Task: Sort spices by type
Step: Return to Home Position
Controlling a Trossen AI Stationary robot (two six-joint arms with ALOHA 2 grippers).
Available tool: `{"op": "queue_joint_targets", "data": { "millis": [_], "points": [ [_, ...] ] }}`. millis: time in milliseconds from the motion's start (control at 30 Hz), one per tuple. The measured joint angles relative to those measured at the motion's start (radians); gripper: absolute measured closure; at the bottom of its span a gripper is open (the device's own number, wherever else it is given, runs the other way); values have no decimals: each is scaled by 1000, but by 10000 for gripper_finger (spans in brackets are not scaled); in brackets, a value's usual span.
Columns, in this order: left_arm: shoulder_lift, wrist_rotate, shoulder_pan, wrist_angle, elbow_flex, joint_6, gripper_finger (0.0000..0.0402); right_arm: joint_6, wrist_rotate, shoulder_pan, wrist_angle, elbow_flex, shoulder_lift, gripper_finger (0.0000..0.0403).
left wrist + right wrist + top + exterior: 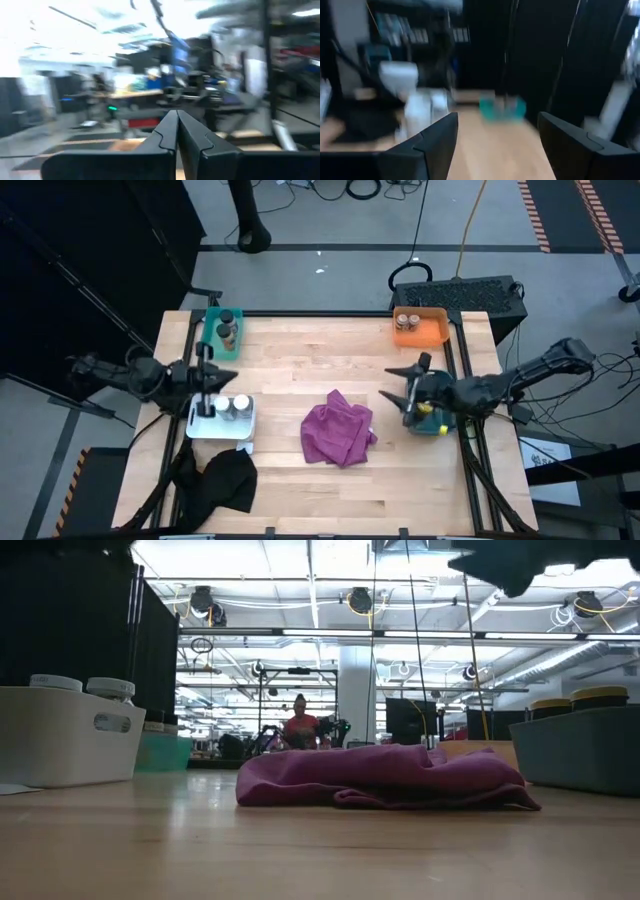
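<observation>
Above the blue bin (pixel 441 428), right gripper (pixel 497 125), part open and empty, should close next; left gripper (pixel 176 117) hangs pinched together, empty.

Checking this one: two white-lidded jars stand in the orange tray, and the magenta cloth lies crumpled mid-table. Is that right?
Not quite. The high view shows the two white-lidded jars standing in the white bin at the table's left, not in the orange tray, which holds two brownish jars. The magenta cloth does lie crumpled mid-table.
</observation>
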Motion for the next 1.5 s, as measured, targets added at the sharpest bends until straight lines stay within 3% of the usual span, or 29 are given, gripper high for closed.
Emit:
{"op": "queue_joint_targets", "data": {
  "millis": [67, 133, 267, 467, 667, 800, 900, 967, 1000, 1167, 1500],
  "points": [
    [21, -11, 50, 79, -31, 4, 391, -80, -98, -52, 164, -72, -52, 151],
    [17, -10, 105, 41, -46, 1, 391, -124, -181, -101, 210, -113, -102, 157],
    [-77, 17, 169, -128, -45, -65, 391, -160, -202, -133, 186, -149, -232, 173],
    [-306, 91, 174, -330, -44, -111, 391, -155, -307, -121, -5, -182, -461, 197],
    [-304, 60, 176, -332, -73, -118, 391, -159, -365, -97, -258, -186, -675, 206],
    [-307, 26, 176, -315, -153, -109, 391, -239, -394, -94, -242, -256, -792, 207],
    [-307, -20, 176, -248, -243, -109, 391, -295, -370, -103, -155, -352, -792, 207],
    [-305, -20, 175, -156, -305, -106, 391, -346, -368, -119, 1, -432, -782, 207],
    [-308, -15, 175, -153, -305, -102, 391, -352, -385, -130, -21, -427, -783, 207],
    [-306, 10, 175, -119, -305, -69, 391, -320, -588, -167, 67, -426, -773, 207],
    [-304, 16, 175, -145, -305, -106, 391, -308, -433, -168, 35, -427, -774, 207]
  ]
}}
